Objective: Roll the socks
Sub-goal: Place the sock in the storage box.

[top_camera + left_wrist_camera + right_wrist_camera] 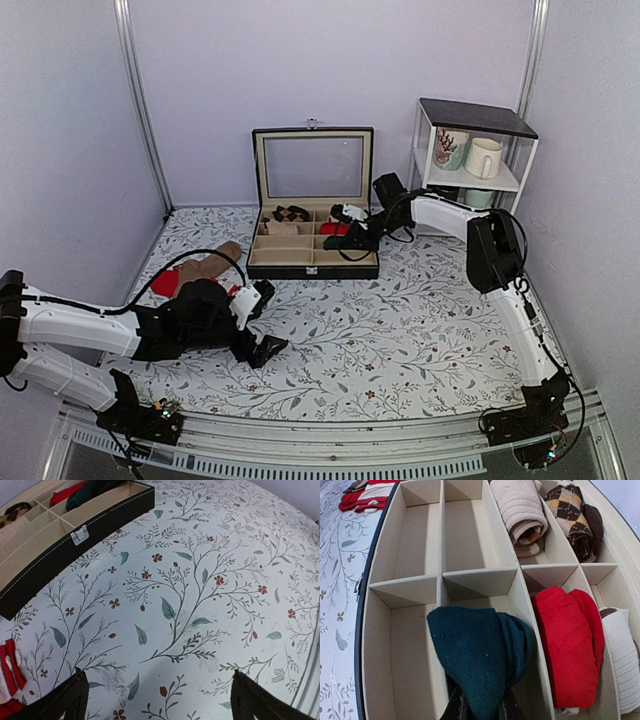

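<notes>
The socks [480, 650] are a dark teal-green rolled bundle, pinched from above by my right gripper [480, 712]. The bundle sits over the divider between two front compartments of the black sock box [440, 555]. In the top view my right gripper [345, 232] reaches over the box [312, 268] from the right, with the socks [338, 243] under it. The socks also show in the left wrist view [87, 492], inside the box [75, 535]. My left gripper [268, 322] is open and empty just above the floral cloth, front left of the box; its fingers [75, 695] stand wide apart.
The box holds a red roll [567, 640], a tan roll [520, 510], an argyle roll [572, 515] and a white roll [625, 655]. Tan-brown socks [205, 265] and red socks [165, 282] lie on the cloth at left. A shelf with mugs [475, 150] stands back right.
</notes>
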